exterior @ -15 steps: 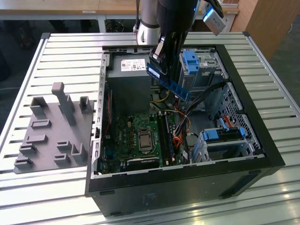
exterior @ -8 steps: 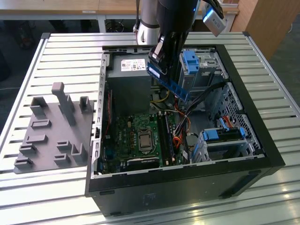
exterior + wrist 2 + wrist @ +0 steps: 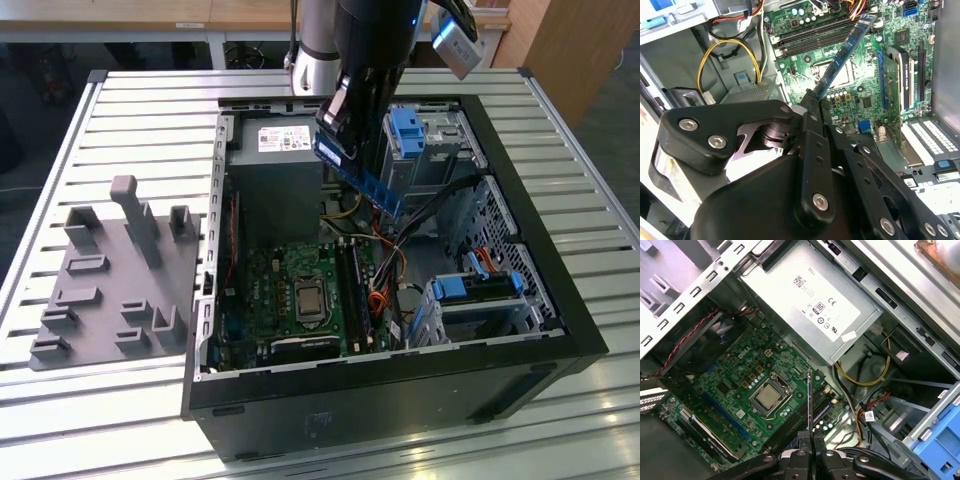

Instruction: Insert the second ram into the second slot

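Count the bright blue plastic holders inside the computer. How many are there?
2. The first blue bracket sits at the far end of the case, beside the arm. The second blue bracket sits toward the exterior view's right, nearer the camera. The arm may hide others.

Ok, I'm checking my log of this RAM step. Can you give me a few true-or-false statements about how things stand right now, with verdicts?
1. The gripper is shut on the second ram. True.
2. The second ram is seated in its slot. False: it is held in the air above the motherboard, and it is tilted in the exterior view.
3. A cooler covers the processor. False: the processor lies bare in its socket.
4. The grey fixture plate lies outside the computer case, on the exterior view's left. True.
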Robot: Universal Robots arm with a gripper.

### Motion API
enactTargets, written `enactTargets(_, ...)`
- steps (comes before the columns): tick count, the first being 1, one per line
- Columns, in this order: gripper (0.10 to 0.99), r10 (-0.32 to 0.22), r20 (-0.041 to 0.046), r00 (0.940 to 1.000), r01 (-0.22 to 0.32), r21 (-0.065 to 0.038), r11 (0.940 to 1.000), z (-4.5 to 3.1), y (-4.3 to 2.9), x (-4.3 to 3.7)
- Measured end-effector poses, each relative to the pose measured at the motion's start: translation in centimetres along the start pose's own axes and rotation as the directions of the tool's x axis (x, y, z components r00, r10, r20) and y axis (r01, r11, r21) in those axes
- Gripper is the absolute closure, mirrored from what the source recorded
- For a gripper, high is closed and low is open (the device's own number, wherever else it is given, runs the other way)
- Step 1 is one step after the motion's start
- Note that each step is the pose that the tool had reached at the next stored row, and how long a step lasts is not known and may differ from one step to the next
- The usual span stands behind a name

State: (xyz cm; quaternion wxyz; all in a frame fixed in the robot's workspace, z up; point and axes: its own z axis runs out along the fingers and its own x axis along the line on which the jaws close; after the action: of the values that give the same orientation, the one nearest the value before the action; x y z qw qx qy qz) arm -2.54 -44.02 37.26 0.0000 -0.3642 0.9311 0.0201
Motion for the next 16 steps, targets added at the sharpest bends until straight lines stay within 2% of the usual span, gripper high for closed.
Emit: enactTargets(16,0.949,0.054,0.0016,0.9986,-0.054,0.001,0.9986,0.01,0.0,0.0)
